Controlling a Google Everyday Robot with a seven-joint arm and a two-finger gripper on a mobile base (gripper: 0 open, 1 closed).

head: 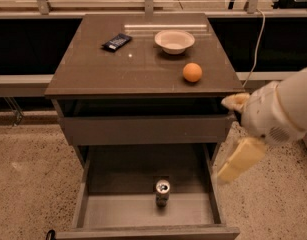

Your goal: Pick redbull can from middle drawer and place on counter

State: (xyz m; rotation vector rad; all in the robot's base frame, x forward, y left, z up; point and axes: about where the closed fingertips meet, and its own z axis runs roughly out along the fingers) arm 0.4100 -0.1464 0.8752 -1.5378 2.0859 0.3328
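Note:
The redbull can stands upright on the floor of the open middle drawer, near its front and slightly right of centre. The counter is the glossy brown top of the cabinet above. My gripper is on the white arm at the right, beside the cabinet's right edge. It is above and to the right of the can and touches nothing. Its two cream fingers stand apart and hold nothing.
On the counter are an orange ball, a white bowl and a dark snack packet. The narrower drawer front above overhangs the back of the open drawer. A white cable hangs at the right. The floor is speckled.

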